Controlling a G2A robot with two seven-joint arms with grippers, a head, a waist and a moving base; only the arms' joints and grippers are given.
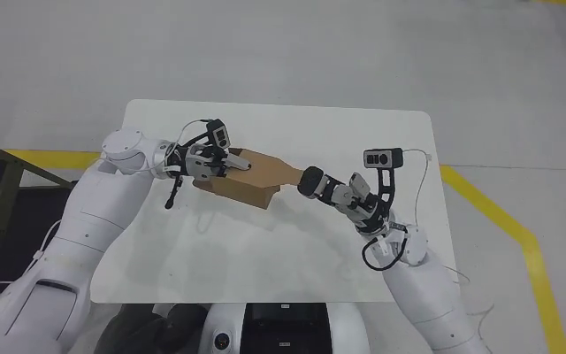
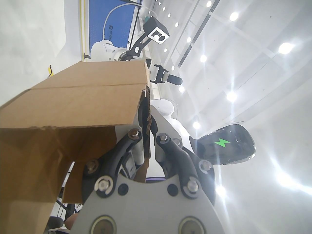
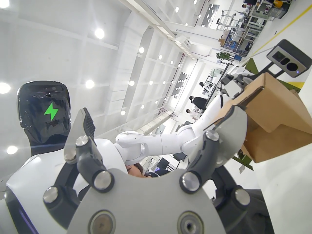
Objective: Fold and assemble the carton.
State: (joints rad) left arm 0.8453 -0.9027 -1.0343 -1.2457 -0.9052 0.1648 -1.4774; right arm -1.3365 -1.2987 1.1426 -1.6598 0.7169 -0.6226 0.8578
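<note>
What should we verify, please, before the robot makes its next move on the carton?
1. Left gripper holds the carton: ok, its jaws are shut on a wall edge.
2. Right gripper free to push: ok, its jaws are spread, with one at the carton's side.
3. Carton well inside the edges of the table: ok.
4. All flaps folded in: not ok, one flap sticks out toward the right gripper.
5. Bottom closed: cannot tell, it is hidden underneath.
</note>
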